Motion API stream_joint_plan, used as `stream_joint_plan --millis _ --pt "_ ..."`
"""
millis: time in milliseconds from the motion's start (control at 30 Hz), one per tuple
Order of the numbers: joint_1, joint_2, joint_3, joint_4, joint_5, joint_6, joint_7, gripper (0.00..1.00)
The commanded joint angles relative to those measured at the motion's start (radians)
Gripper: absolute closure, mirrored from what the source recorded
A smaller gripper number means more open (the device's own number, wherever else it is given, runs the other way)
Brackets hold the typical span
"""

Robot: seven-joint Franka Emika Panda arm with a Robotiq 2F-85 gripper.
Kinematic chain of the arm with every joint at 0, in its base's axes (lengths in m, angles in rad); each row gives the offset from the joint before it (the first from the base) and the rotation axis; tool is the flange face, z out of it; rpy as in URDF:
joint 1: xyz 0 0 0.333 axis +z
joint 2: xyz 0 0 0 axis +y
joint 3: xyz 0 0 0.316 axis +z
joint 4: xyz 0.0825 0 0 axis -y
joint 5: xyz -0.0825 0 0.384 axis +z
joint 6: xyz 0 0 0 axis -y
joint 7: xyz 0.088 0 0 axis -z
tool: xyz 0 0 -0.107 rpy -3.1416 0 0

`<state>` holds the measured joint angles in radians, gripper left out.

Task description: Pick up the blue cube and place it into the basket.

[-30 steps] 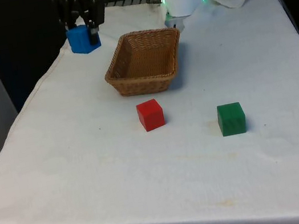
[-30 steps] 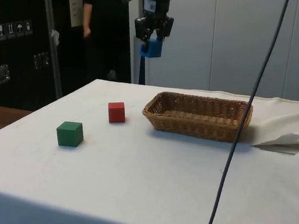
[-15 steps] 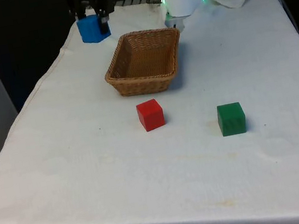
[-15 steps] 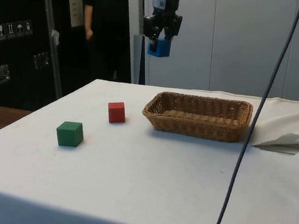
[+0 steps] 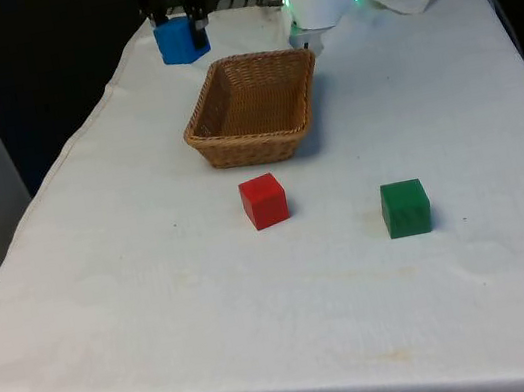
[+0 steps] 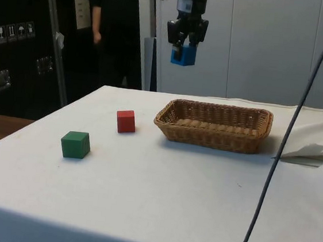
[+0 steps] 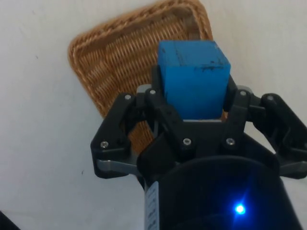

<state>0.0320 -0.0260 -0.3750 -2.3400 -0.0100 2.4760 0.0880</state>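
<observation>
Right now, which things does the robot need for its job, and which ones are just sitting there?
Needed for the job:
- blue cube, held up in the air by the gripper
- basket, where the cube should go

Just sitting there:
- red cube, on the cloth near the basket
- green cube, on the cloth further from the basket

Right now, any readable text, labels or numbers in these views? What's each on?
None can be read.
Cabinet in the side view: small white stickers with marks too small to read.
Same cabinet: a pale sheet, its print blurred.
Blue cube, basket, red cube, green cube: no markings.
</observation>
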Motion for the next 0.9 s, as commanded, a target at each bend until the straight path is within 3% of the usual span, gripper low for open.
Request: stream_joint_plan --millis 0,200,300,767,800,867 --pt "0.0 -0.012 0.0 -0.02 0.0 0.004 -0.005 0.97" --pt "-0.004 -0.044 -0.002 -0.101 -0.01 0.058 -0.02 0.97" --pt "-0.002 -0.039 -0.002 -0.098 0.0 0.05 -0.026 0.97" --pt "-0.008 -0.106 0.006 -0.245 -0.026 0.116 -0.051 0.97" --pt "-0.004 -0.1 0.001 -0.232 -0.002 0.101 -0.067 0.97" --pt "-0.008 -0.113 0.012 -0.262 -0.036 0.123 -0.047 0.97"
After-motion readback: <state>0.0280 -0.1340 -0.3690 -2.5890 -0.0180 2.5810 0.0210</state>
